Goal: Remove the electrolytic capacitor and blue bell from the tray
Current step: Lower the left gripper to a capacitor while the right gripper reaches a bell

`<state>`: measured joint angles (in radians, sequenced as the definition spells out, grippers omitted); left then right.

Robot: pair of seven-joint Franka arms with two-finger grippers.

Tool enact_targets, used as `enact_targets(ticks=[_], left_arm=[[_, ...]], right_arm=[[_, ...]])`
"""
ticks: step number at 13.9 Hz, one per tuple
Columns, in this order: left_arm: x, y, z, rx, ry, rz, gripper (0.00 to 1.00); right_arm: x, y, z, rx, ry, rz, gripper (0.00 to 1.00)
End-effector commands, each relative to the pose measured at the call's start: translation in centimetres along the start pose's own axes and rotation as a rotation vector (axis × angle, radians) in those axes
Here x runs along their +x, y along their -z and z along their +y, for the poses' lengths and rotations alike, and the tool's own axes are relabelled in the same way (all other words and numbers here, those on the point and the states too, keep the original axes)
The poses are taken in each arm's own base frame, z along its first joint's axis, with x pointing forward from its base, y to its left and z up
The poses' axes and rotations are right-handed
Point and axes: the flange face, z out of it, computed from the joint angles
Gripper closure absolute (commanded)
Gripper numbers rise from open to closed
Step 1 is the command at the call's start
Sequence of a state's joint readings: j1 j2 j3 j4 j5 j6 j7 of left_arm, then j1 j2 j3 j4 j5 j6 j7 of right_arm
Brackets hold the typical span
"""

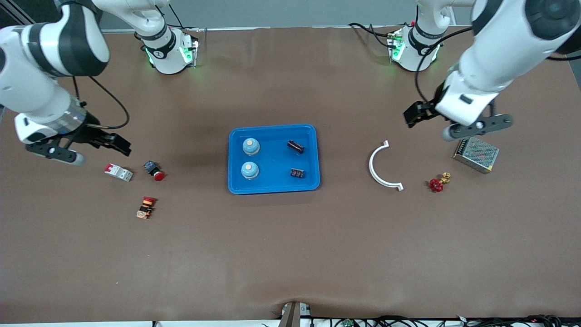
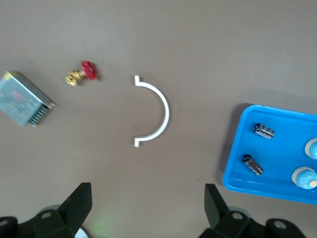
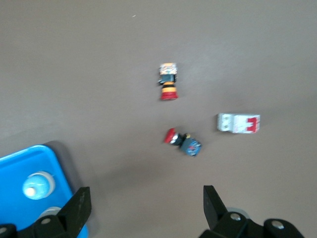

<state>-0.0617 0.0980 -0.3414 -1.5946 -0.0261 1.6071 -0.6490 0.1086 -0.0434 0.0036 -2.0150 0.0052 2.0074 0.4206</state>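
Observation:
Two light-blue bells (image 1: pixel 251 146) (image 1: pixel 249 170) and two black capacitors (image 1: pixel 295 146) (image 1: pixel 297 173) lie in the blue tray (image 1: pixel 272 127) at mid-table. The left wrist view shows the tray (image 2: pixel 233 148) with both capacitors (image 2: pixel 264 131) (image 2: pixel 252 165) and both bells (image 2: pixel 305 177). My left gripper (image 1: pixel 412 118) (image 2: pixel 148 203) hangs open and empty over bare table toward the left arm's end. My right gripper (image 1: pixel 119 145) (image 3: pixel 146 206) hangs open and empty above the small parts at the right arm's end. Both bells show in the right wrist view.
A white curved bracket (image 1: pixel 380 167), a red valve (image 1: pixel 438 183) and a metal mesh box (image 1: pixel 476 154) lie toward the left arm's end. A white breaker (image 1: pixel 119 172), a red push button (image 1: pixel 155 171) and a striped button (image 1: pixel 145 207) lie toward the right arm's end.

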Motion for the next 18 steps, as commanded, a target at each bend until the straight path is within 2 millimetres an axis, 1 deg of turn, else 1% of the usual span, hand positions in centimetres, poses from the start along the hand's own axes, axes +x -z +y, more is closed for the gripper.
enact_targets(ticks=[1,2,4,6,7,8,9,10,11,13,14,15,16,18], left_arm=[[-0.5,-2.8,3.5,-0.003,0.108,-0.015,0.0],[-1.1,-4.0,5.3,-0.002,0.145,-0.021,0.0],[-1.9,-7.0,8.6,0.02,0.242,-0.02,0.0],[-4.0,-11.0,13.0,0.049,0.347,0.007,0.0],[-4.5,-13.0,14.6,0.056,0.383,0.013,0.0],[-5.5,-15.0,16.5,0.057,0.419,0.014,0.0],[-5.9,-17.2,17.7,0.061,0.478,0.01,0.0],[-6.1,-19.3,18.7,0.064,0.534,0.019,0.0],[-6.9,-21.6,19.9,0.076,0.57,0.007,0.0],[-8.6,-26.2,22.2,0.087,0.665,-0.013,0.0],[-8.9,-27.9,22.8,0.083,0.711,-0.021,0.0],[-9.5,-29.8,23.3,0.095,0.735,-0.032,0.0],[-10.4,-31.1,23.9,0.108,0.751,-0.037,0.0],[-11.4,-33.5,24.8,0.111,0.805,-0.047,0.0]], right_arm=[[-1.6,-1.4,-2.7,0.004,-0.063,0.015,0.0],[-2.2,-2.8,-4.0,0.001,-0.08,0.007,0.0],[-3.5,-5.3,-6.3,-0.009,-0.084,-0.009,0.0],[-4.6,-7.6,-8.3,-0.026,-0.07,-0.033,0.0],[-5.2,-8.9,-9.5,-0.036,-0.062,-0.047,0.0],[-5.8,-10.0,-10.7,-0.043,-0.048,-0.055,0.0],[-6.3,-11.0,-11.6,-0.045,-0.054,-0.057,0.0],[-6.9,-12.2,-12.6,-0.053,-0.059,-0.064,0.0],[-7.4,-13.0,-13.6,-0.052,-0.072,-0.061,0.0],[-9.1,-14.8,-15.9,-0.055,-0.104,-0.058,0.0],[-9.8,-15.4,-16.8,-0.054,-0.108,-0.058,0.0],[-10.6,-16.1,-17.3,-0.05,-0.119,-0.055,0.0],[-11.3,-16.8,-17.5,-0.033,-0.133,-0.042,0.0],[-12.4,-18.5,-17.2,-0.002,-0.136,-0.024,0.0]])
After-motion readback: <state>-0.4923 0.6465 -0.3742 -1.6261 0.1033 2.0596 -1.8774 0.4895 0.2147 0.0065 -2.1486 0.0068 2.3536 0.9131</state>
